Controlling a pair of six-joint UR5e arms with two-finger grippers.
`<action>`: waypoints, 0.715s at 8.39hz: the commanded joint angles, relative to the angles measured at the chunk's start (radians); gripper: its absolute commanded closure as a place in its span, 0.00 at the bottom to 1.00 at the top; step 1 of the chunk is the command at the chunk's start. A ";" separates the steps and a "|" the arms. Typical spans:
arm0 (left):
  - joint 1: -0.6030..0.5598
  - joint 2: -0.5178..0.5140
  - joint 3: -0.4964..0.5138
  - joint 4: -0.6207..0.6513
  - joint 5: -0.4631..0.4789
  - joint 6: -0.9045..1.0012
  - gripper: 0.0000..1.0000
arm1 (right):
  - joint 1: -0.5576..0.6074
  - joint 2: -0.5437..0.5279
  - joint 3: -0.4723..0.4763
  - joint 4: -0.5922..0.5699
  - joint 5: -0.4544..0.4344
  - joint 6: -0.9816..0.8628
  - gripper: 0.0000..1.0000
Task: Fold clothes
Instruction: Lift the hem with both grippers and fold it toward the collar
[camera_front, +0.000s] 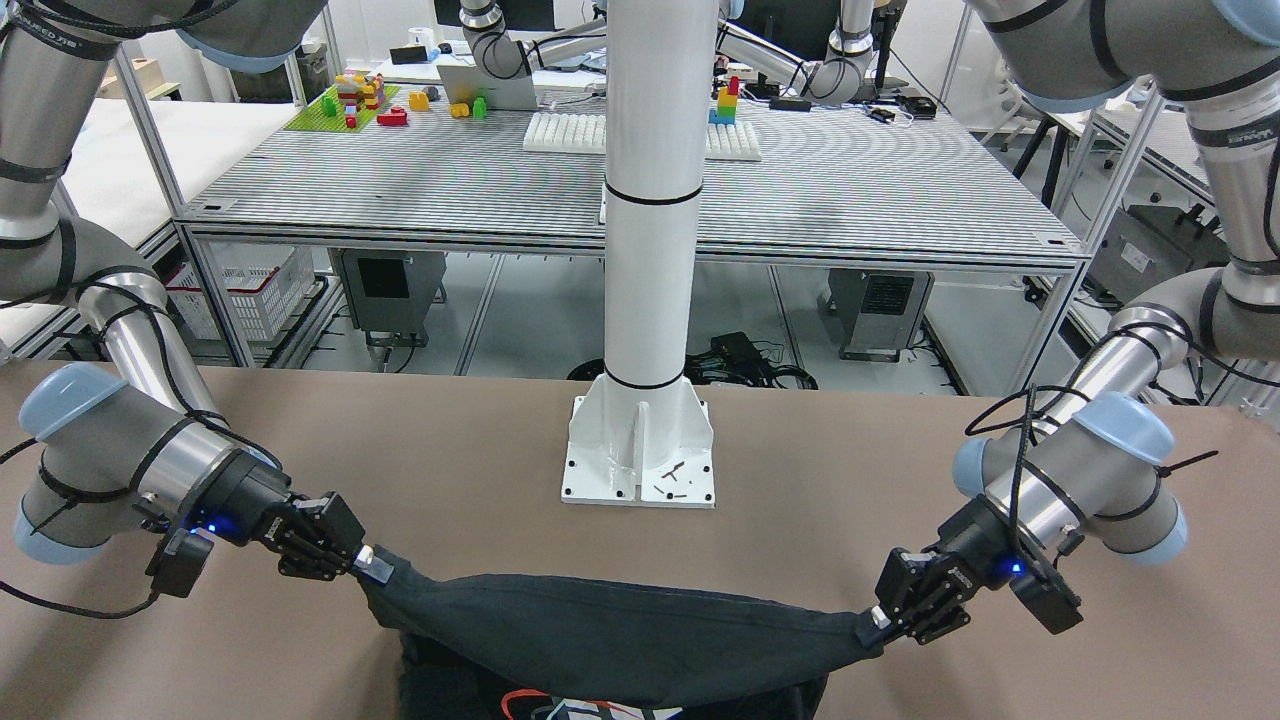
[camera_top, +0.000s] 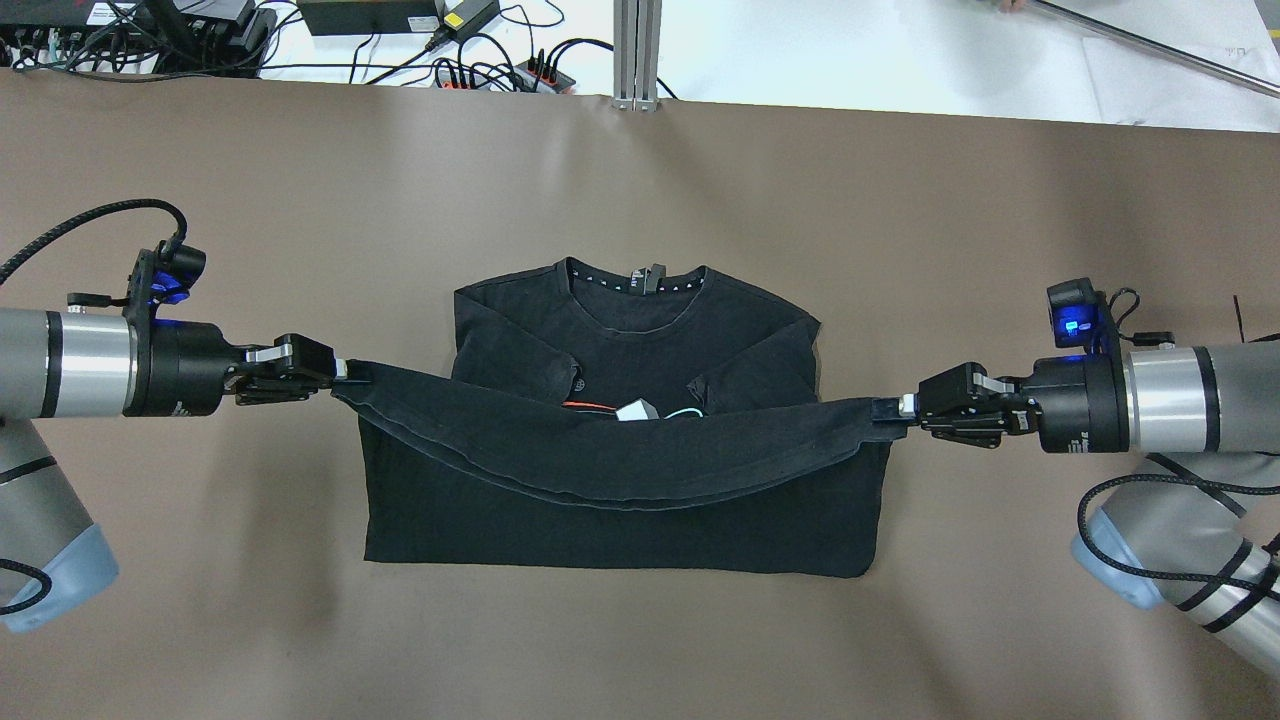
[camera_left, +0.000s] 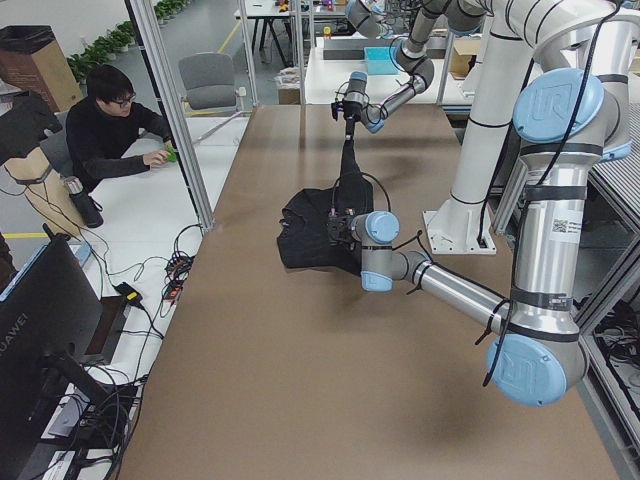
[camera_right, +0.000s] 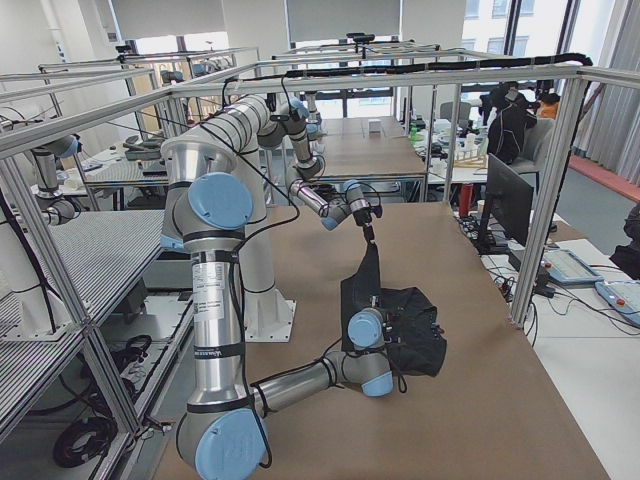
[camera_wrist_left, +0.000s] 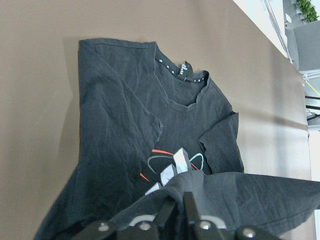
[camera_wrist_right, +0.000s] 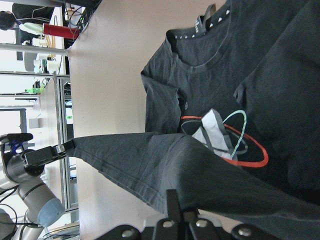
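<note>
The clothes are one black T-shirt (camera_top: 620, 510) lying on the brown table, collar at the far side, sleeves folded in over a printed chest. Its bottom hem (camera_top: 610, 445) is lifted off the table and stretched between both arms, sagging in the middle. My left gripper (camera_top: 335, 370) is shut on the hem's left corner, and my right gripper (camera_top: 900, 408) is shut on the right corner. From the front, the raised hem (camera_front: 620, 640) hangs between the right gripper (camera_front: 368, 566) and the left gripper (camera_front: 878, 620). Both wrist views show shirt fabric (camera_wrist_left: 220, 195) (camera_wrist_right: 200, 175) pinched at the fingers.
A white pillar base plate (camera_front: 640, 455) is bolted to the table on the robot's side of the shirt. Cables and power strips (camera_top: 470, 60) lie beyond the far table edge. A person (camera_left: 110, 125) sits past the table's far long side. Bare brown table surrounds the shirt.
</note>
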 joint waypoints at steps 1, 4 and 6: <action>-0.001 -0.083 0.140 0.002 0.102 0.003 1.00 | 0.003 0.007 -0.130 -0.017 -0.081 -0.114 1.00; -0.001 -0.119 0.232 0.002 0.181 0.009 1.00 | 0.000 0.021 -0.209 -0.009 -0.139 -0.132 1.00; -0.001 -0.119 0.249 -0.001 0.187 0.009 1.00 | -0.002 0.021 -0.222 -0.011 -0.173 -0.130 1.00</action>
